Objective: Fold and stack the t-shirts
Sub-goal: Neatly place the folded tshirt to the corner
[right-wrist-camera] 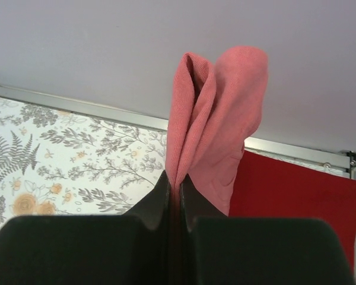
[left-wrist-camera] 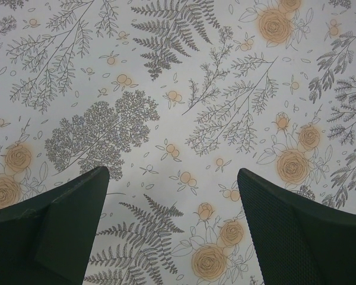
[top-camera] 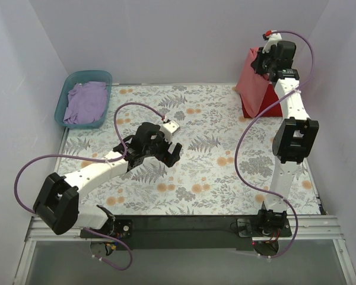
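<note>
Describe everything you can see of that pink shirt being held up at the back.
The salmon-pink t-shirt is soft, fine-knit cloth, bunched in loose folds, not folded flat. It hangs over the far right corner of the floral-print cloth, pinched by the right gripper, jaws shut on a fold, a doubled loop of fabric standing above the grip. Its lower part drapes in front of the deep red t-shirt; whether they touch cannot be told.

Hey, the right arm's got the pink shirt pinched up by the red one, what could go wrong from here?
The right jaws pinch only a narrow fold of the salmon-pink shirt; it may slip out during the move. Its hanging part sits right by the deep red shirt, so dragging it could rumple that one. The open left jaws are far off, giving no second hold.
</note>
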Robot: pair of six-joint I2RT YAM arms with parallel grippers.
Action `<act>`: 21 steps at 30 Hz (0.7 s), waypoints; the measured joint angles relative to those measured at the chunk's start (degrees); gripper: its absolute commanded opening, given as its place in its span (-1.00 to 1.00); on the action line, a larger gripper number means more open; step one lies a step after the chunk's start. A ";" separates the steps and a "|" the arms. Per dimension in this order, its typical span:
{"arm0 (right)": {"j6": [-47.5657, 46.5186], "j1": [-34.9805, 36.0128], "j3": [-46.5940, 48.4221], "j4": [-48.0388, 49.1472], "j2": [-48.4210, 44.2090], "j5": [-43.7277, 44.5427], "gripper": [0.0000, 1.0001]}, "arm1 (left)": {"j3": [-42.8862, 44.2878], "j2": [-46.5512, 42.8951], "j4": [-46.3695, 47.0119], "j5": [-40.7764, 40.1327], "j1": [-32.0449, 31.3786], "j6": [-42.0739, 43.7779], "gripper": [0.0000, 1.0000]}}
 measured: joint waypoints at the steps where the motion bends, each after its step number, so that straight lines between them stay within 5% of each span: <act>1: 0.15 0.35 0.02 0.00 0.00 0.02 -0.97 | -0.07 -0.20 0.02 0.00 0.00 0.00 0.79; 21: 4.92 2.71 1.95 0.09 0.00 0.70 -0.97 | -1.36 -0.96 0.42 0.00 0.00 0.00 0.80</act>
